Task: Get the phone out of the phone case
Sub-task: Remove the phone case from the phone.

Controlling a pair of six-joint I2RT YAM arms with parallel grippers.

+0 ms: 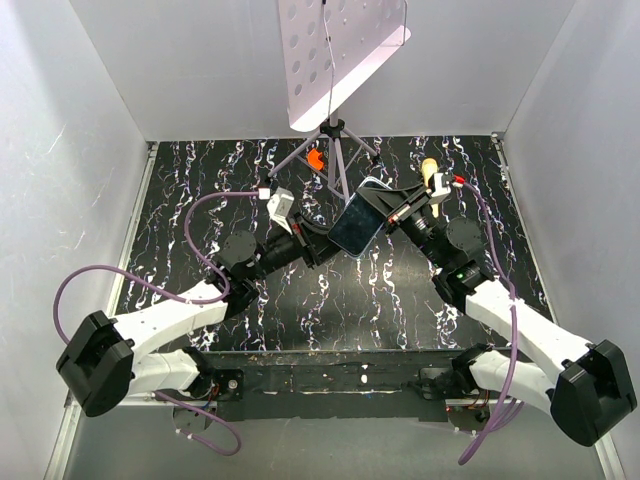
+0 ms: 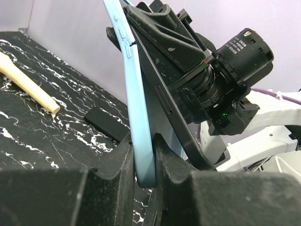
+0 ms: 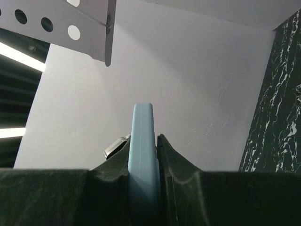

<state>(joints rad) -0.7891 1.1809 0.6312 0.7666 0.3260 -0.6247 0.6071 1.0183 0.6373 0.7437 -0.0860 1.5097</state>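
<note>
The left pincer (image 2: 145, 157) is closed on the case (image 2: 135, 99). In its wrist view the light blue edge stands between the two dark fingers (image 2: 110, 165), pinched at the near end, and rises away from the camera at a slight tilt. Small side buttons show on that edge higher up.

The right pincer (image 3: 143, 153) is also closed on the case, at the opposite end. In its own view the blue edge sticks up between its fingers, touching both. From the left wrist, the right pincer's dark finger lies flat along one face of the case.

From above, the left pincer sits at the lower-left end and the right pincer at the upper-right end. The phone (image 1: 357, 224) hangs between them, clear of the desk (image 1: 200, 180), near the middle and toward the back. Its dark glossy screen faces up toward the camera. The phone is seated in the case, with a thin pale rim showing around its far end.

The desk is black with white veins. A pale wooden stick (image 2: 28, 80) lies on it near the right pincer. A small black block (image 2: 106, 123) lies on the desk beyond the left pincer. Behind the phone stands a tripod (image 1: 335, 150) carrying a white perforated board (image 1: 335, 60). Something small and orange (image 1: 316, 158) sits by the tripod's legs. Pale walls close in the desk on three sides.
</note>
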